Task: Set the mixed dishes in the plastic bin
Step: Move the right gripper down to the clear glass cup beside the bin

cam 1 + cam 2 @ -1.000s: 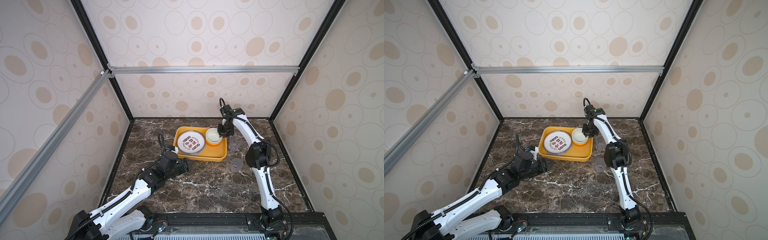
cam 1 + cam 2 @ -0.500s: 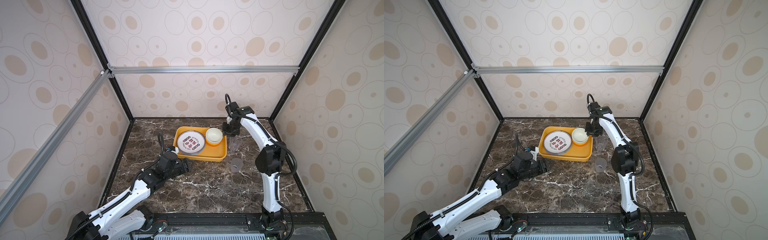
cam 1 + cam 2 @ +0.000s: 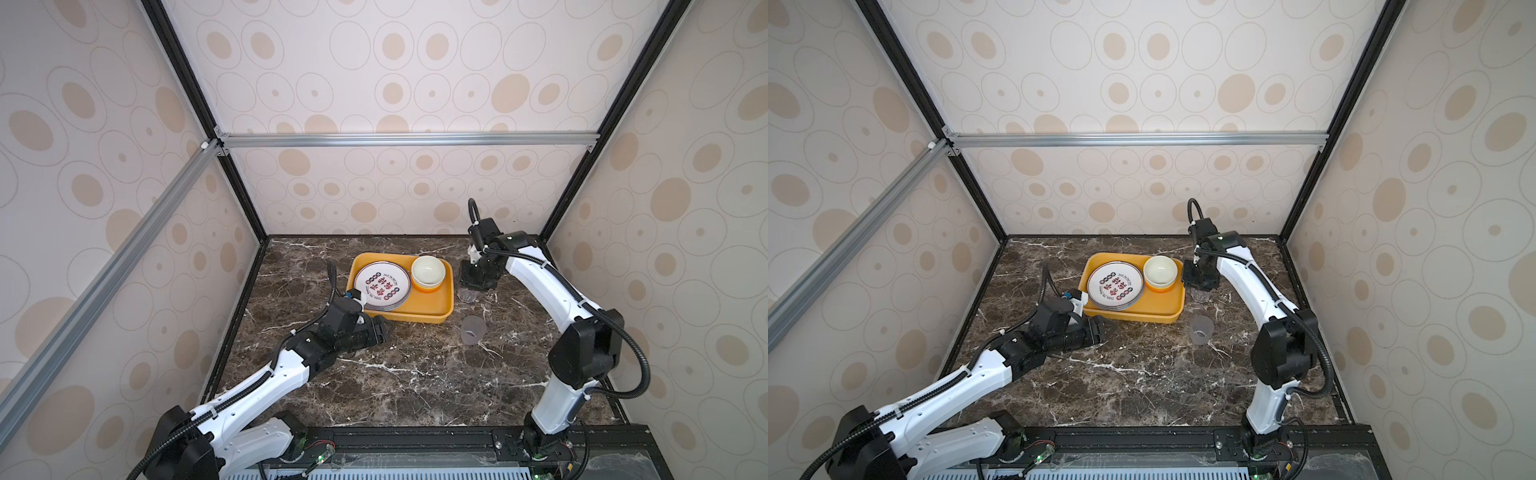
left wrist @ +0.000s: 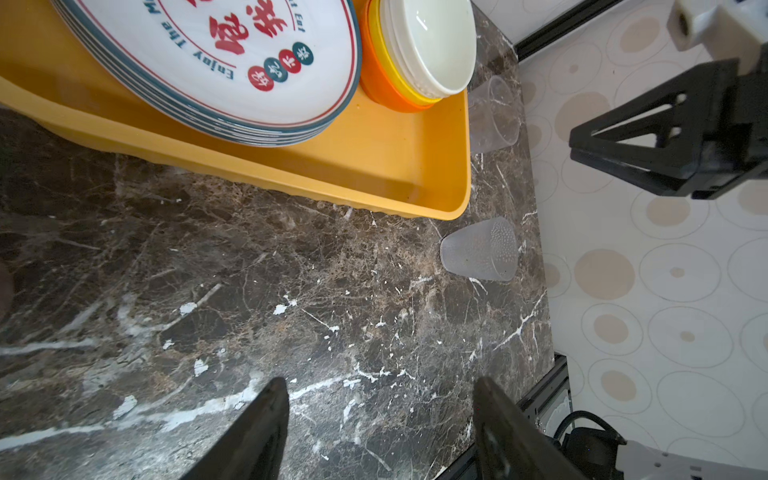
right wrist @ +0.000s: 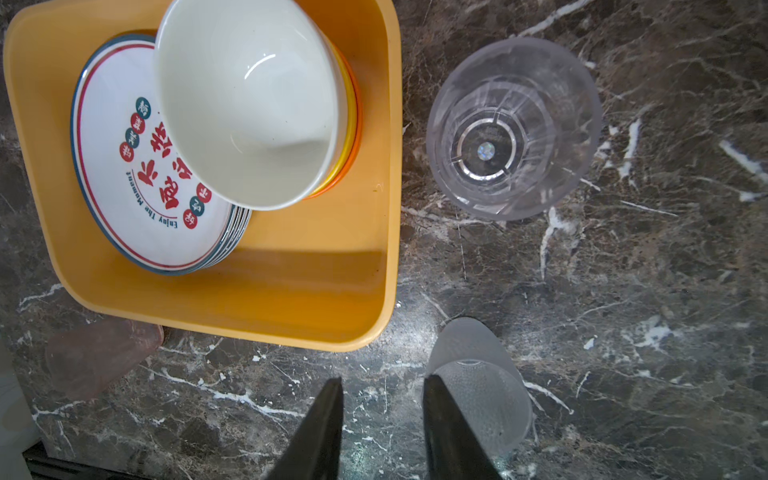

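The right hand (image 3: pixel 475 286) hangs just above the clear cup (image 3: pixel 467 296), its fingers (image 5: pixel 320 419) parted a little with nothing between them. A second ago it was inside the plastic bin (image 3: pixel 415 321) at the off-white bowl (image 3: pixel 428 270). It has since let go and swung out past the bin's right rim. The bowl now sits nested on the yellow and orange ones, touching the stack of plates (image 3: pixel 382 284) in the bin's left half.

So the bowls and plates look done, and the cups are what is left. The clear cup stands upright on the tabletop (image 3: pixel 415 374) just beside the bin's right wall. The frosted cup (image 3: pixel 473 330) stands nearer the robot, off the bin's near right corner. A pinkish cup (image 5: pixel 99 357) shows in the right wrist view close to the bin's other near corner — whether it stands or lies I cannot tell.

The left hand (image 3: pixel 384 328) has barely moved. It hovers by the bin's near left corner, spread wide and empty.

The clear cup is likely the right hand's next pick.
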`<state>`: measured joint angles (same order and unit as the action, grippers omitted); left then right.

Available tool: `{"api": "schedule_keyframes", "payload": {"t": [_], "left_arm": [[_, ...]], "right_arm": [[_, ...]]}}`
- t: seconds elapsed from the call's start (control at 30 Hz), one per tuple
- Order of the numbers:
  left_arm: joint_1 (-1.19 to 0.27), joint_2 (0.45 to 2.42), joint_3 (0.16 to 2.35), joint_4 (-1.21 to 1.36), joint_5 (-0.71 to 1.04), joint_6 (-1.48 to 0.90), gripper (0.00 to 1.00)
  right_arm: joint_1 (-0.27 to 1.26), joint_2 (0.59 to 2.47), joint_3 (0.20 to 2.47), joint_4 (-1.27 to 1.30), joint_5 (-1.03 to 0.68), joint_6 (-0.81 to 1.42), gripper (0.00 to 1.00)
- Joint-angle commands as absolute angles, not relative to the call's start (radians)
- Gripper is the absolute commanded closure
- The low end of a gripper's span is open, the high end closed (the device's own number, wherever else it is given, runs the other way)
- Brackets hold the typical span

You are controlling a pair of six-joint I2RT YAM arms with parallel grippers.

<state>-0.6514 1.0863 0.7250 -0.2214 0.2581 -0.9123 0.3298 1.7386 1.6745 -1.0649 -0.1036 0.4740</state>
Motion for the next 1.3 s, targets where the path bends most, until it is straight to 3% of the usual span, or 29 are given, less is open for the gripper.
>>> {"api": "schedule_keyframes", "payload": {"t": [0.0, 0.43, 1.27], "left_arm": [[-0.648, 1.111, 0.785, -0.204, 0.298, -0.864, 0.30], [-0.701, 1.228, 0.850, -0.140, 0.311, -0.866, 0.30], [-0.784, 1.324, 0.936, -0.152, 0.241, -0.864, 0.31]], "right_arm": [[0.323, 1.647, 1.605, -1.048, -0.065, 0.468, 0.63], [0.183, 1.544, 1.394, -0.928, -0.055, 0.517, 0.55], [0.085, 1.977, 1.718, -0.928, -0.114, 0.577, 0.62]]}}
